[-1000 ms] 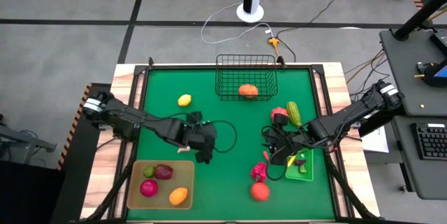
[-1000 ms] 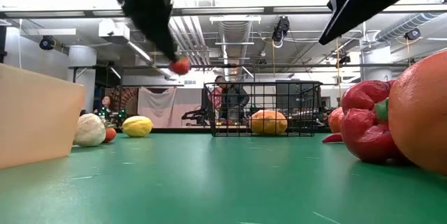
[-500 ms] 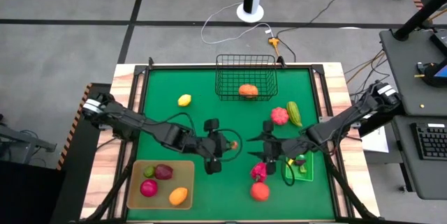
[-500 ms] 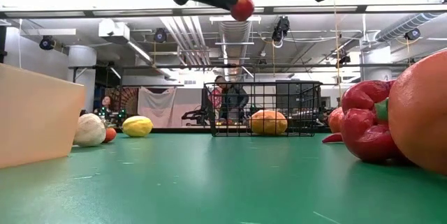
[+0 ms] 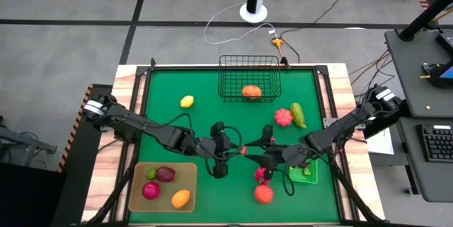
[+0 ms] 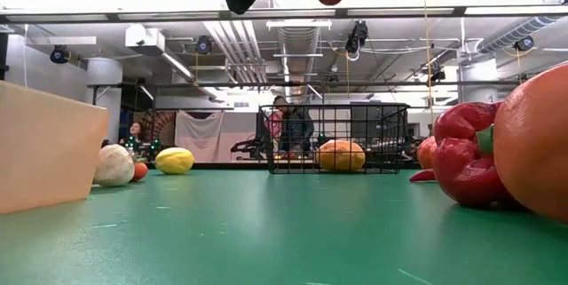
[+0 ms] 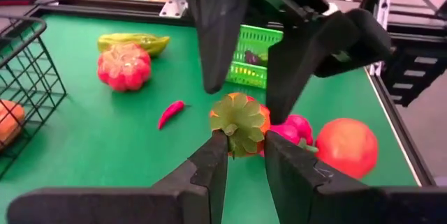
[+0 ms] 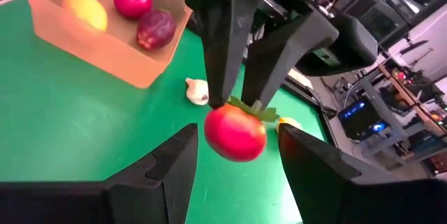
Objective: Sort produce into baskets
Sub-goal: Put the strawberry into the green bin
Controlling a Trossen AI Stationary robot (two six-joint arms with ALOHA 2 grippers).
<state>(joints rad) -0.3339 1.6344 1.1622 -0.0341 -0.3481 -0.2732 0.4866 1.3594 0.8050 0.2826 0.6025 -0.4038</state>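
Handover above the mat: left gripper pinches tomato between right gripper's spread fingers.

- Table mat: green.
- Wire basket: black mesh.
- Tray: tan.
- Small bin: bright green.
- Held tomato: red, green leafy top.
- Lemon: yellow.
- Chilli: red.

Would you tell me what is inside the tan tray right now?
The tan tray holds four pieces: a green one, a dark purple one, a magenta one and an orange one. Nothing looks covered.
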